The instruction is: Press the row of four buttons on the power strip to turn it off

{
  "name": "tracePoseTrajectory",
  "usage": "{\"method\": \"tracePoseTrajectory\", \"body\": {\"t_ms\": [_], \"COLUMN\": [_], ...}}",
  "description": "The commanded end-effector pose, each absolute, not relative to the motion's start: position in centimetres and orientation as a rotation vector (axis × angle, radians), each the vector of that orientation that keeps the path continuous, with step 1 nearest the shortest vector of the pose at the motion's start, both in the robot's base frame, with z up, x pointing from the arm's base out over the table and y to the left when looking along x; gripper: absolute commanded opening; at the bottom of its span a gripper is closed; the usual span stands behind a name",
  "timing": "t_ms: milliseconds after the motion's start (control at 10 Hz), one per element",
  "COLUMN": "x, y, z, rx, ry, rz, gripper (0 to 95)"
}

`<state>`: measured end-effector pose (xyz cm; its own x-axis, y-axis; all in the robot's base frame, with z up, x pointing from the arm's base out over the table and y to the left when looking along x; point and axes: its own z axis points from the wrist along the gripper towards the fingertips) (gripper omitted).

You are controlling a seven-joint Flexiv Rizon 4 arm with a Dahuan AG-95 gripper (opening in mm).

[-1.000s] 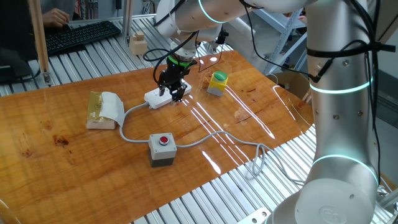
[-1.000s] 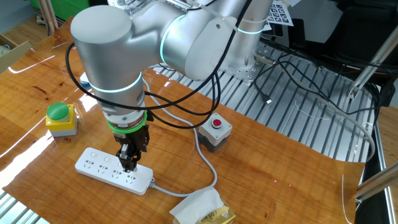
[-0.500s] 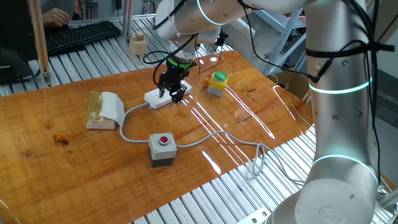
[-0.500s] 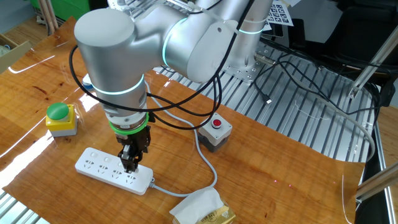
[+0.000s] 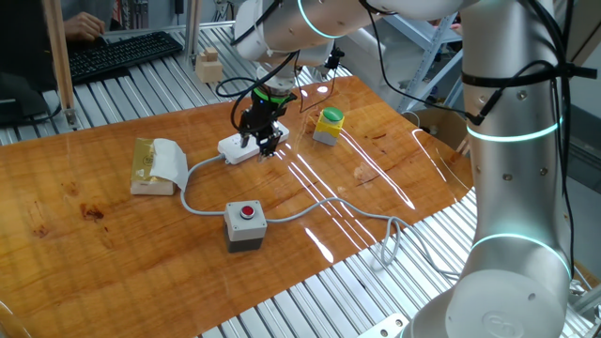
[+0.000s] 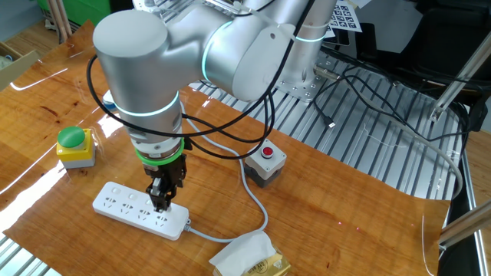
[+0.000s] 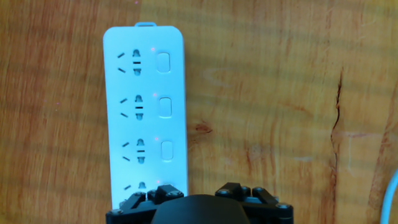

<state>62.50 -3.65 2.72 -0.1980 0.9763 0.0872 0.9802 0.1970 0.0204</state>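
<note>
The white power strip [image 7: 134,118] lies lengthwise on the wooden table, also visible in the fixed views [image 5: 237,147] [image 6: 123,203]. Three of the four buttons show in the hand view, in a line along its right side: the far [image 7: 164,62], middle [image 7: 165,106] and nearer one [image 7: 167,150]. The fourth is hidden under my hand. A faint red dot glows beside each socket. My gripper [image 7: 202,193] [image 6: 160,201] [image 5: 260,141] hangs just above the strip's cable end. It is open and holds nothing, its left finger [image 7: 155,196] over the strip and its right finger [image 7: 249,193] over bare wood.
A grey box with a red round button [image 5: 245,223] [image 6: 265,161] sits near the front, by the strip's cable [image 5: 319,207]. A yellow box with a green cap [image 5: 329,124] [image 6: 74,146] stands beyond the strip. A tissue pack [image 5: 157,166] [image 6: 249,257] lies by the strip's cable.
My hand has shifted only slightly over the strip's cable end. The gap between the fingers looks the same.
</note>
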Motion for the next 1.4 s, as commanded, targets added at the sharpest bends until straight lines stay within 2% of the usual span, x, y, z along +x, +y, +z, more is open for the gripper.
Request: {"method": "tracePoseTrajectory", "body": {"t_ms": [100, 700, 1100, 1400], "x": [62.4, 62.0, 62.0, 61.9], "y": [-3.7, -3.9, -3.9, -4.0], "z": [2.8, 2.7, 1.6, 2.9], "rx": [-1.963, -1.952, -1.982, -1.965], "ry": [-2.382, -2.389, -2.371, -2.353], "rz": [-0.105, -0.111, -0.177, -0.176], "gripper": [57.0, 57.0, 57.0, 57.0]}}
